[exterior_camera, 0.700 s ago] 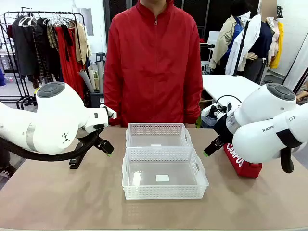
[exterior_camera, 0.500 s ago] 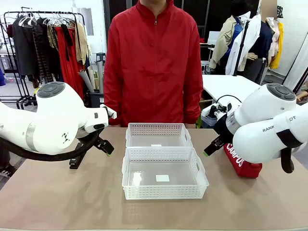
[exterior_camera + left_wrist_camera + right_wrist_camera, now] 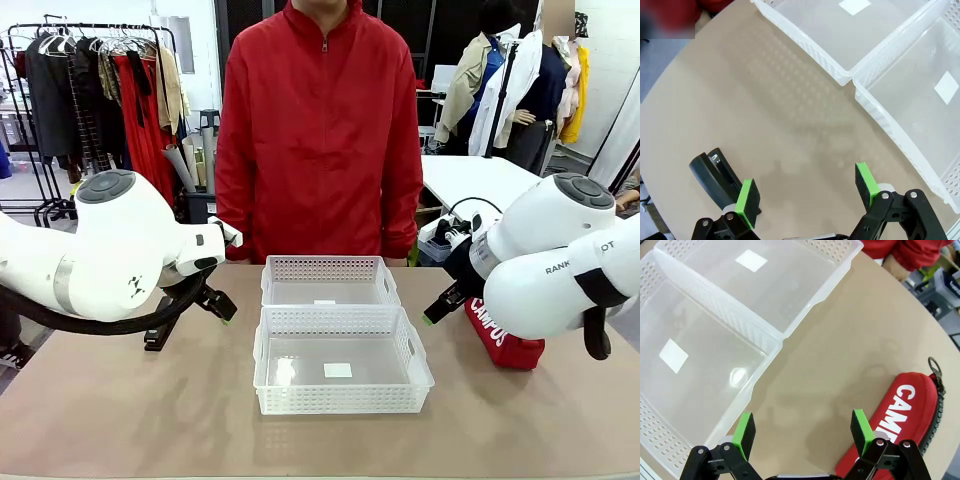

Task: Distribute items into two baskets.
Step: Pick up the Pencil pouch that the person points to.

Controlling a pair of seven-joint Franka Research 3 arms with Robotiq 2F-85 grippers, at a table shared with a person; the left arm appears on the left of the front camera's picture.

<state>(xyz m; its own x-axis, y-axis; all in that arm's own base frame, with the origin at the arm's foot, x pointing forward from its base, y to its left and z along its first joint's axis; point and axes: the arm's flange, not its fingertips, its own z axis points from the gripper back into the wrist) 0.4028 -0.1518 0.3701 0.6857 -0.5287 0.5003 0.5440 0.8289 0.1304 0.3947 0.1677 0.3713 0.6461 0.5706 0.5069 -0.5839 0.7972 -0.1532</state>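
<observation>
Pouch [image 3: 902,407], red, lies near the tabletop's right edge, its long axis running roughly far to near, just beside the right pincer [image 3: 802,432] on the side away from the baskets [image 3: 340,398]. That pincer gapes wide, holding nothing. Toward the left edge, the stapler [image 3: 710,172] sits beside the left pincer [image 3: 806,189], equally wide and empty. Each arm looks nearest its own item.

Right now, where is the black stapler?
Left wrist view: the stapler lies on the table by the left gripper, on the robot's left of the baskets.
</observation>
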